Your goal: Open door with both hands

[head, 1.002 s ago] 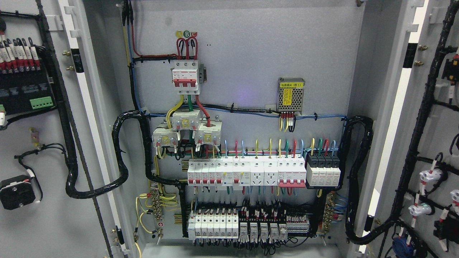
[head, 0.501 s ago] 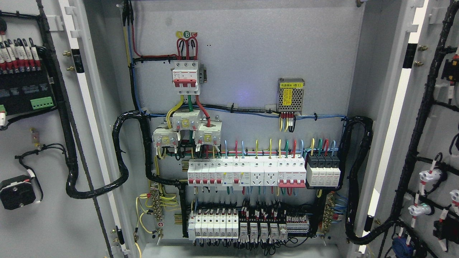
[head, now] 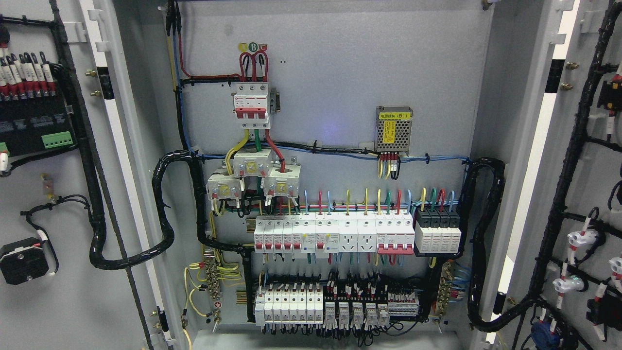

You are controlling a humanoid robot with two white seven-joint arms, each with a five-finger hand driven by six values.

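An electrical cabinet fills the head view with both doors swung wide. The left door shows its grey inner face at the picture's left, carrying black terminal blocks and a black cable loom. The right door stands at the far right, its inner face also wired with black looms and white connectors. Between them the grey back panel is exposed, holding a red-and-white main breaker and rows of white breakers. Neither of my hands nor arms shows anywhere in the frame.
A small perforated power supply with a yellow label is mounted at the upper right of the panel. Thick black corrugated conduits loop from each door hinge side into the cabinet. Terminal strips line the bottom.
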